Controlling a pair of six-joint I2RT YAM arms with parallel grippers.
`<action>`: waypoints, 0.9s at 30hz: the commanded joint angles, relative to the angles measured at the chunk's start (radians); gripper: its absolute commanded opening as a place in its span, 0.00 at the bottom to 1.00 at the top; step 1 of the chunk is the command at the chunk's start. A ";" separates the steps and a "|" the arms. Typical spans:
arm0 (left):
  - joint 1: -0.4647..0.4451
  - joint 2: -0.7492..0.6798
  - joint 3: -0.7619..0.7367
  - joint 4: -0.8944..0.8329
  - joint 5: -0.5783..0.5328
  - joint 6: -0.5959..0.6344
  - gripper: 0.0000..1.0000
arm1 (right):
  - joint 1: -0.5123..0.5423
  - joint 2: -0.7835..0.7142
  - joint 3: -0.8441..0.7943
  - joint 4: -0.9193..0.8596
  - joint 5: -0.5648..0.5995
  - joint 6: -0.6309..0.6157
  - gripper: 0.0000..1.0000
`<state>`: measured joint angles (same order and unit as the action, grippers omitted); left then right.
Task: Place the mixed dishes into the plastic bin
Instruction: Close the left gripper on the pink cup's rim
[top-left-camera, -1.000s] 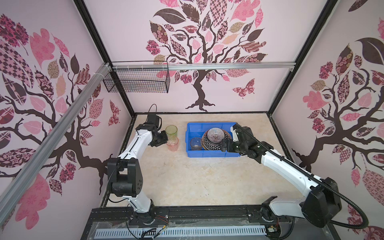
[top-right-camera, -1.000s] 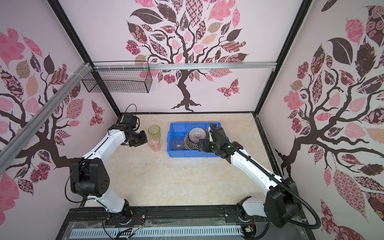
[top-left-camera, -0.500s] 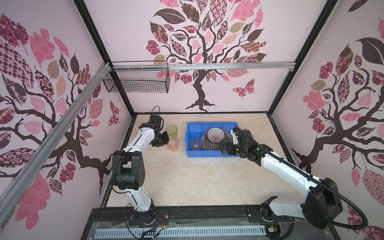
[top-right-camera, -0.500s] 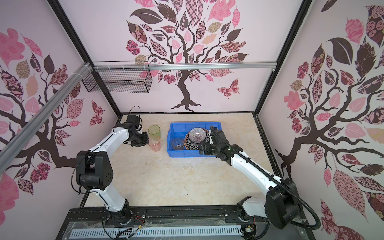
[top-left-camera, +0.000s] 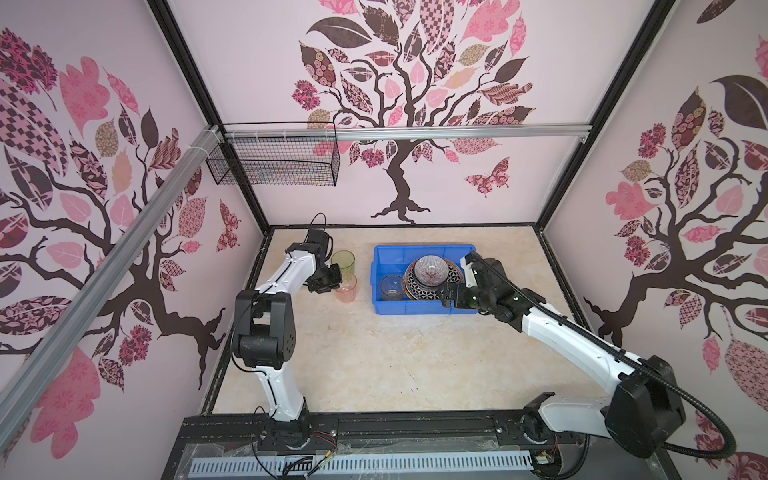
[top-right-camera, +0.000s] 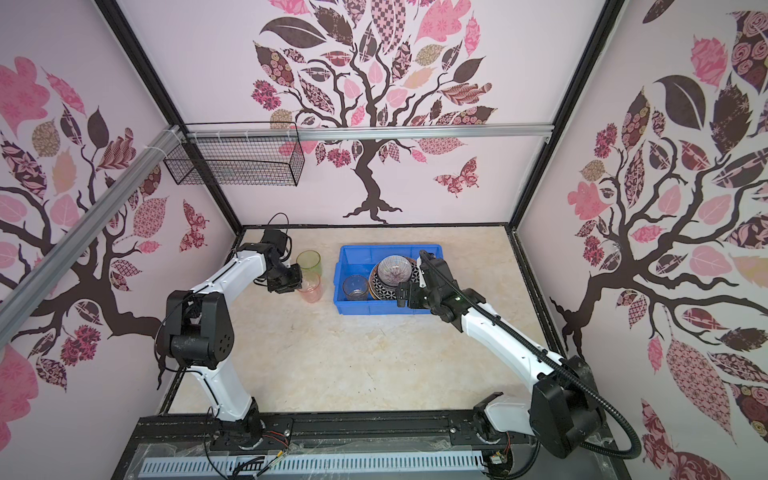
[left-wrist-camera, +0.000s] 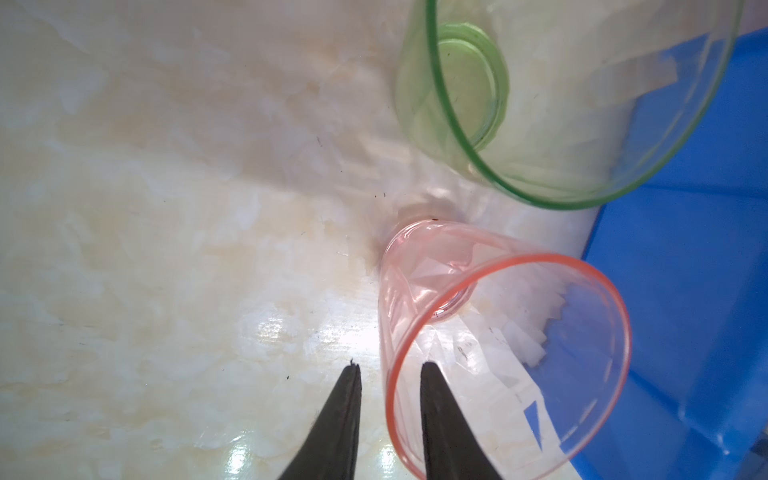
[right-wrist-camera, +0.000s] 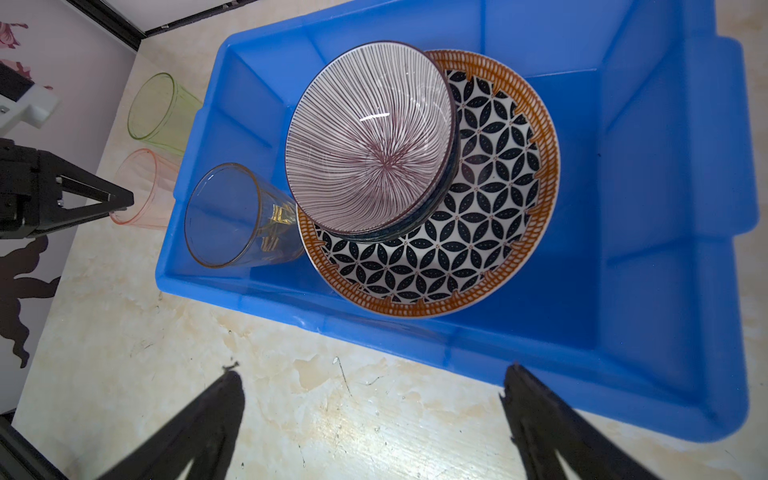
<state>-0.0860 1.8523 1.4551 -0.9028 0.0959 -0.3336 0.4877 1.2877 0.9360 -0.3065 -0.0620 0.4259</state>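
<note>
bowl (top-left-camera: 432, 270) on plate (top-left-camera: 418, 291) (in bin (top-left-camera: 424, 248)), tumblers (top-left-camera: 343, 261) left

Both top views look from high at the front, down and inward over the whole tabletop (top-left-camera: 374, 353) to the back wall (top-right-camera: 490, 203). Your left wrist camera sits close above the pink tumbler (left-wrist-camera: 498, 340) and green tumbler (left-wrist-camera: 582, 104). Your right wrist camera looks down steeply, near the blue bin (right-wrist-camera: 665, 208). All four views share both tumblers and the bin wall beside them.

Three tumblers (right-wrist-camera: 232, 216), one striped bowl (right-wrist-camera: 370, 137), one plate (right-wrist-camera: 478, 232), one bin (right-wrist-camera: 665, 208).
</note>
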 joint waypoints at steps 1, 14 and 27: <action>-0.001 0.019 0.046 -0.010 -0.015 0.002 0.27 | 0.000 0.001 0.003 0.013 -0.014 0.002 1.00; -0.017 0.082 0.105 -0.071 -0.044 -0.004 0.17 | 0.000 -0.017 -0.003 0.001 -0.033 -0.004 1.00; -0.030 0.012 0.137 -0.137 -0.056 0.015 0.00 | 0.000 -0.009 0.012 -0.008 -0.058 -0.002 1.00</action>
<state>-0.1101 1.9186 1.5299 -1.0061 0.0463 -0.3363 0.4877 1.2873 0.9356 -0.2989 -0.1097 0.4259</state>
